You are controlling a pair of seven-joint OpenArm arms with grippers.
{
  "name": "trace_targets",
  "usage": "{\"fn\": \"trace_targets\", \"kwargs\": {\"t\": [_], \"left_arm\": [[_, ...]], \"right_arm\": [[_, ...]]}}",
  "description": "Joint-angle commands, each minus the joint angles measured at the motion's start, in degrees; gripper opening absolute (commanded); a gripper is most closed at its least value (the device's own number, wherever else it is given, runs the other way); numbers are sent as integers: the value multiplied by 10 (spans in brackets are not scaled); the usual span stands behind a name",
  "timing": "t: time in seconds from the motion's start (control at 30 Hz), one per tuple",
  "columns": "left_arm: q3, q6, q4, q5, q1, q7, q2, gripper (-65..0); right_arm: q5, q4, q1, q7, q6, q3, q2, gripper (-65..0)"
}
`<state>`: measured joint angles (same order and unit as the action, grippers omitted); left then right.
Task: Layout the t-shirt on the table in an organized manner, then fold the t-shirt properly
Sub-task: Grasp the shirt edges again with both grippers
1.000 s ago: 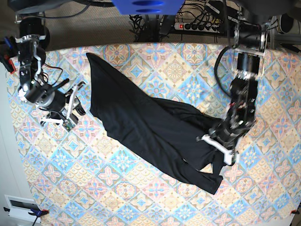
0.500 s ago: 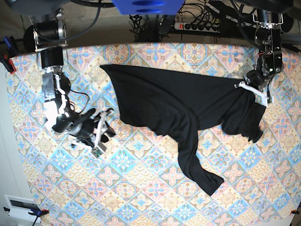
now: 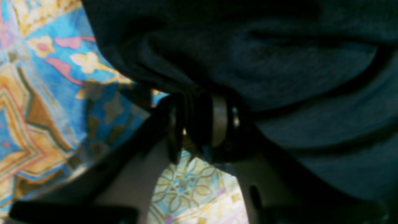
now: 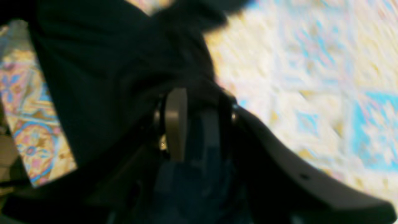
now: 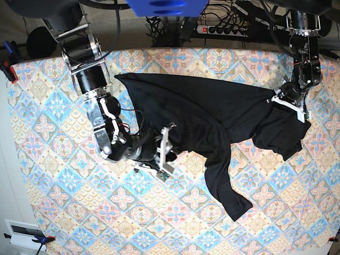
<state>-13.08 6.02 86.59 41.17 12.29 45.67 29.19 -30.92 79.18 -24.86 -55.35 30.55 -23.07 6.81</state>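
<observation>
The black t-shirt (image 5: 212,114) lies spread across the far half of the table (image 5: 64,212), one sleeve trailing toward the front. My left gripper (image 5: 289,100) is at the shirt's far right end. In the left wrist view its jaws (image 3: 197,102) stand slightly apart, with t-shirt (image 3: 279,62) cloth bunched over the tips. My right gripper (image 5: 169,149) is at the shirt's lower edge near the middle. In the blurred right wrist view it (image 4: 199,96) is open, with dark t-shirt (image 4: 108,62) fabric around and between its fingers.
A power strip (image 5: 228,29) and cables lie behind the table's far edge. A red clamp (image 5: 8,69) sits at the left edge, and a white box (image 5: 24,234) is off the front left corner. Patterned table cloth (image 3: 46,93) shows beside the shirt.
My right arm has swung from the table's left side to the shirt's lower middle edge. My left gripper stays at the far right end and its jaws have parted.
</observation>
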Motion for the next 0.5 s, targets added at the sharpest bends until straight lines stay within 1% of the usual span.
{"fn": "trace_targets", "kwargs": {"t": [0.0, 0.07, 0.13, 0.2, 0.3, 0.33, 0.47], "left_arm": [[-3, 4, 4, 18, 0, 11, 22, -483], [-4, 4, 4, 56, 0, 11, 33, -473], [-5, 4, 4, 100, 0, 11, 46, -474], [-5, 4, 4, 143, -2, 11, 60, -473], [-5, 4, 4, 196, -5, 11, 72, -473], [-8, 4, 4, 208, -5, 11, 73, -472], [-34, 4, 27, 239, -6, 11, 75, -470]], "right_arm": [[-2, -6, -14, 9, -1, -4, 5, -475], [-2, -29, -28, 9, -1, -16, 5, -469], [-2, -53, -40, 10, -1, -23, 4, -441], [-2, -71, -45, 12, -1, -26, 4, -393], [-2, -88, -45, 32, -1, -29, 4, -316], [-2, -91, -45, 34, -1, -29, 4, -304], [-2, -99, -45, 37, -1, -30, 4, -301]]}}
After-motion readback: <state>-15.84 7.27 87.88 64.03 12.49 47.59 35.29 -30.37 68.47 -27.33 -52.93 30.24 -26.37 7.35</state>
